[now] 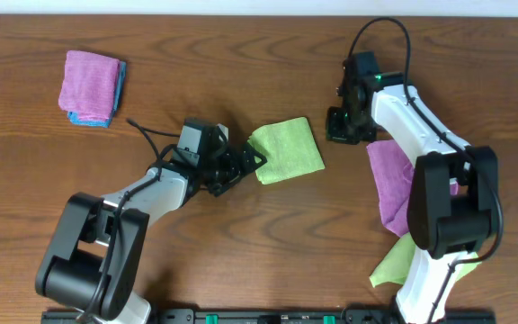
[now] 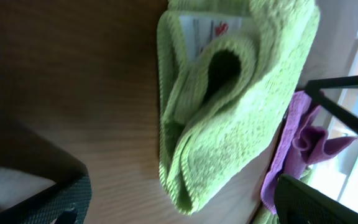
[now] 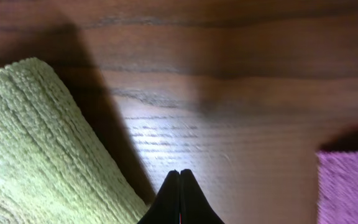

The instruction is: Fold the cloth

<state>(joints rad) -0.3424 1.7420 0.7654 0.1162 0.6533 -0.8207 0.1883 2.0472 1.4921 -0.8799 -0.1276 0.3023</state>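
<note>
The task cloth, a green cloth, lies folded into a compact rectangle on the wooden table, near the centre and slightly right of it. In the left wrist view I read its open side: several stacked layers curl over one another, and a white care label shows between the folds near the far end. The left gripper sits low at the cloth's left edge, pointing toward it. Its fingers stand wide apart at the frame corners, with the layered edge lying ahead of them and nothing clamped, so I log this pincer as open and empty. The right gripper is positioned just beyond the cloth's upper right corner, apart from the fabric. In the right wrist view its two fingertips meet in a single point over bare wood, so I log this pincer as closed on nothing. The same view shows a corner of the green cloth at the left and the edge of a purple cloth at the lower right. In the overhead view, that purple cloth lies crumpled on the right side of the table, partly under the right arm, with a second green cloth below it near the arm's base. At the far upper left, well apart from the work area, a folded pink cloth rests on a blue cloth.
</note>
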